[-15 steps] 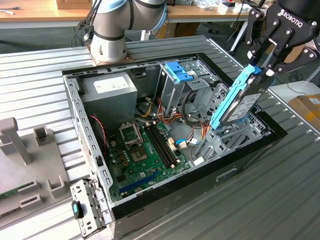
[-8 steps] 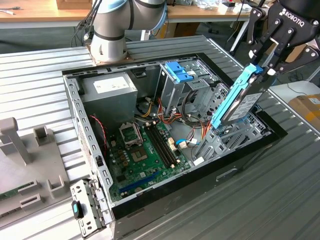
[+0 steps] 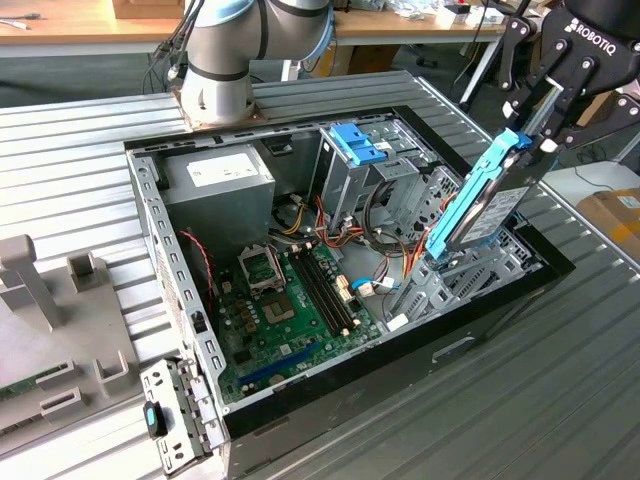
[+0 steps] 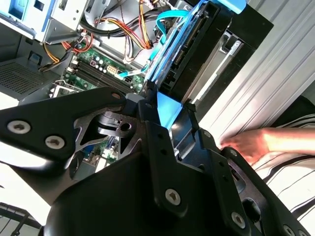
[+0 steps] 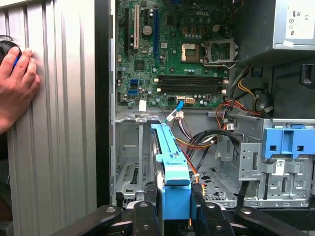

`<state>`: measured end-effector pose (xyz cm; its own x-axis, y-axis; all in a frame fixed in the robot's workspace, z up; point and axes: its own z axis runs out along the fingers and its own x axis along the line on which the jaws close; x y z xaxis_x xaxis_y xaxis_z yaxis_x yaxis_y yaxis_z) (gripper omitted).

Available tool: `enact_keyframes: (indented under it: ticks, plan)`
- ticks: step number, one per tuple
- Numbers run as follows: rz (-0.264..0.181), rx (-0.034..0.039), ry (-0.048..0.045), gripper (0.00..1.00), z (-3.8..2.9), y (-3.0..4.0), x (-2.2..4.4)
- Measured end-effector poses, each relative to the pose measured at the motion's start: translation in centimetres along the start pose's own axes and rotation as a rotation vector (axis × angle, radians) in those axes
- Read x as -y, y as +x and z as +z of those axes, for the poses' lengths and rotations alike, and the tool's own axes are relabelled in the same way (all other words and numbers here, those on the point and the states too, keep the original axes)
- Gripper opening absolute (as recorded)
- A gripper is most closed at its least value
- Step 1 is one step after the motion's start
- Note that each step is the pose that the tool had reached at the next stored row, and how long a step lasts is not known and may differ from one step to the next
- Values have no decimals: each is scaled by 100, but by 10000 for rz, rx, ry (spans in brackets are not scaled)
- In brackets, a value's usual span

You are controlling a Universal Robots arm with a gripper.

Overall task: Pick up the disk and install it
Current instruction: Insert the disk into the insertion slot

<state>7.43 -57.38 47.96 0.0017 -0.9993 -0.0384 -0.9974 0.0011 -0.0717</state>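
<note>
The disk (image 3: 490, 205), a grey drive with bright blue carrier rails, hangs tilted on edge above the open computer case (image 3: 150, 230). My gripper (image 3: 535, 125) is shut on its upper end. The disk's lower end reaches down to the empty metal drive bay (image 3: 470, 275) at the case's near corner on the exterior view's right. In the first wrist view the disk (image 5: 172, 167) stands edge-on over that bay (image 5: 133, 167), held in my gripper (image 5: 176, 201). The second wrist view has the disk (image 4: 189, 54) pinched in my gripper (image 4: 167, 108).
Inside the case lie a green motherboard (image 3: 290, 300), a grey power-supply box (image 3: 215, 175), loose cables (image 3: 385, 230) and a tall cage with a blue latch (image 3: 357, 145). A person's hand (image 5: 15, 83) rests on the ribbed table beside the case. The arm's base (image 3: 220, 70) stands behind.
</note>
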Motion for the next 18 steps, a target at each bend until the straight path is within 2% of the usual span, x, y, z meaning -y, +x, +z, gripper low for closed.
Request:
enact_keyframes:
  ticks: [14, 16, 18]
  plan:
    - [1, 13, 26, 36, -2, 12, -6]
    - [4, 63, 67, 36, -2, 37, -10]
    - [3, 116, 174, 36, -4, 80, -27]
